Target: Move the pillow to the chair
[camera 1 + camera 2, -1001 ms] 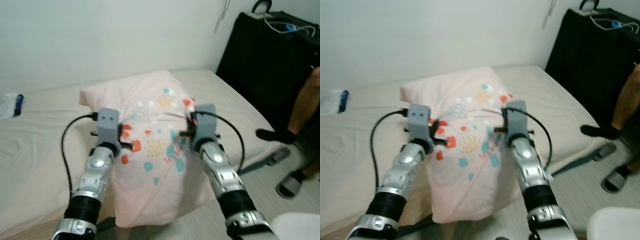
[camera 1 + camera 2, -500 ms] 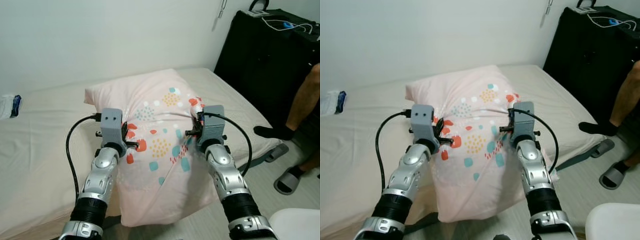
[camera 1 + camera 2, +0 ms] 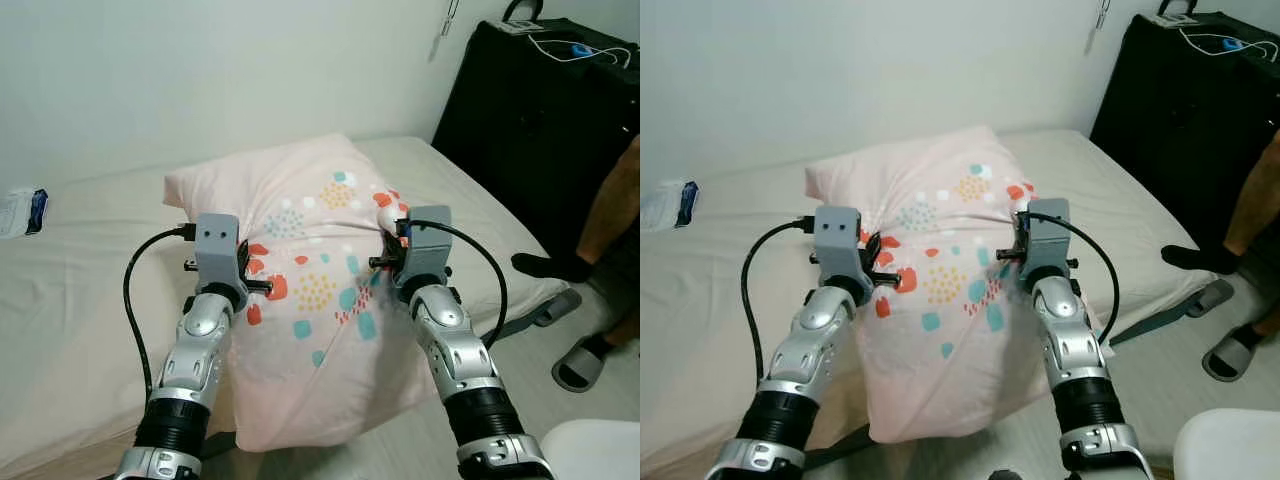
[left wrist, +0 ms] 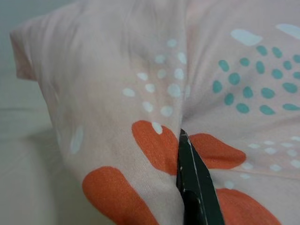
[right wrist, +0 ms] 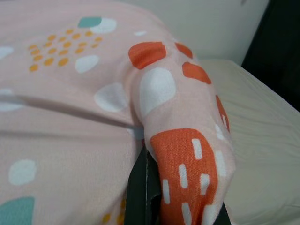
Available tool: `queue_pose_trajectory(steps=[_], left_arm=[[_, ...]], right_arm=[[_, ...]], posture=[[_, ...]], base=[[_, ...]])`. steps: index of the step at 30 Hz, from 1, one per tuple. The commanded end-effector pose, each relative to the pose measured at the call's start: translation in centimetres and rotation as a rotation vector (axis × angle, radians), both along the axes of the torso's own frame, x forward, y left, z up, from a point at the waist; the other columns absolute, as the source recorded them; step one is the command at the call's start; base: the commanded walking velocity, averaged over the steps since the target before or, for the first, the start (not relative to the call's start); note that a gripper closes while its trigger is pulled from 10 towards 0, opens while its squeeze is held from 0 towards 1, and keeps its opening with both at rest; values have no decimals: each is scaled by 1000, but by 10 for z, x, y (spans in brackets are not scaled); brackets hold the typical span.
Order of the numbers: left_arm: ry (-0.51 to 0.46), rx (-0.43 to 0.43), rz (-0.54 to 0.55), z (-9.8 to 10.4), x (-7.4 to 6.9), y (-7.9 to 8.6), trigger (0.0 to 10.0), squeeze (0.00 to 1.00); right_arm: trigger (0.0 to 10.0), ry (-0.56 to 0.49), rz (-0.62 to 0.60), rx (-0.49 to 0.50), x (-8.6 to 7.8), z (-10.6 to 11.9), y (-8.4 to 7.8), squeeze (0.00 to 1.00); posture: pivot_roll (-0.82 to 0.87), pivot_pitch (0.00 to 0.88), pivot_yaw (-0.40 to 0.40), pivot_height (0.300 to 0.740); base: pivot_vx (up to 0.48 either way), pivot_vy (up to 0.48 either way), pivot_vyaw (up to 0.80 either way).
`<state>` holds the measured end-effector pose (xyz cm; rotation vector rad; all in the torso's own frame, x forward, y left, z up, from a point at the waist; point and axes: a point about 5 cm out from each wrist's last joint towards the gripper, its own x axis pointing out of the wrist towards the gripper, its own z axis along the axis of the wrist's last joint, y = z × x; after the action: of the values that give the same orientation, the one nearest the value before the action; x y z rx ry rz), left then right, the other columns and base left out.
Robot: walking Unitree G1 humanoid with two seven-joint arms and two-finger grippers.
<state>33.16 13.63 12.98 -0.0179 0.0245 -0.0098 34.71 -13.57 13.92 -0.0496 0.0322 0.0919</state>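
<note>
Pinching pillow point(image 3: 320, 290), L gripper point(image 3: 252, 284) & R gripper point(image 3: 384, 268)

Person's legs point(image 3: 610, 250), black cabinet point(image 3: 540, 120) block right; bed point(image 3: 70, 290) open left.

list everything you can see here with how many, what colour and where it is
pillow: one, pink with orange, teal and white spots, over the bed's near edge, pinched on both sides
bed: one, beige sheet, against the wall
packet: one, white and blue, far left on the bed
cabinet: one, black, right of the bed
cables: a few, white and blue, on top of the cabinet
slippers: one pair, grey, on the floor at right
person's leg: bare, black sock, at the right edge
white object: one, bottom right corner, cannot tell what it is
left gripper: shut on the pillow's left side
right gripper: shut on the pillow's right side
</note>
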Motion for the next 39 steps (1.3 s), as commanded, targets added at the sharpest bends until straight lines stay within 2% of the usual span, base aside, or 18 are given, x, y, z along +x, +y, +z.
queue_pose_trajectory(steps=[1,11,16,39], left_arm=[[-25,23,-2,6,-1,-1,10000,0],[-12,13,10,4,-6,1,10000,0],[1,4,4,3,-8,1,10000,0],[40,-3,38,-5,-12,4,10000,0]], right_arm=[[10000,-6,-17,-24,1,1,-6,0],[10000,15,-11,-32,1,-2,-2,0],[10000,25,-3,-68,1,-5,-1,0],[10000,36,7,-75,3,-4,-2,0]], posture=[[-15,56,-60,740],[-4,57,-61,740],[-6,54,-60,740],[-13,69,-78,740]], base=[[0,0,-800],[0,0,-800],[0,0,-800],[0,0,-800]])
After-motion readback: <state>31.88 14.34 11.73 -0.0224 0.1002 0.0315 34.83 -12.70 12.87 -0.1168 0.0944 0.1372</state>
